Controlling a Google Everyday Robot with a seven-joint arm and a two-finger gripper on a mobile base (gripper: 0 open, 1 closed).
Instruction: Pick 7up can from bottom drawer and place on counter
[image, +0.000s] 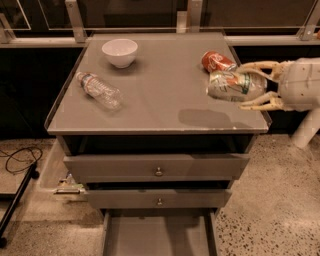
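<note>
The 7up can (234, 85), pale silver-white with green and red markings, lies on its side in my gripper (246, 86), held above the right side of the counter (165, 107). The gripper comes in from the right edge, and its pale fingers (257, 65) are shut around the can. A shadow of the can falls on the counter below it. The bottom drawer (159, 235) is pulled open at the lower middle, and its grey floor shows nothing in it.
An orange-red soda can (217, 61) lies on the counter just behind the held can. A white bowl (120, 52) stands at the back left. A clear plastic bottle (98, 90) lies at the left. Two knobbed drawers (158, 171) are shut. A black cable (17, 160) lies on the floor at left.
</note>
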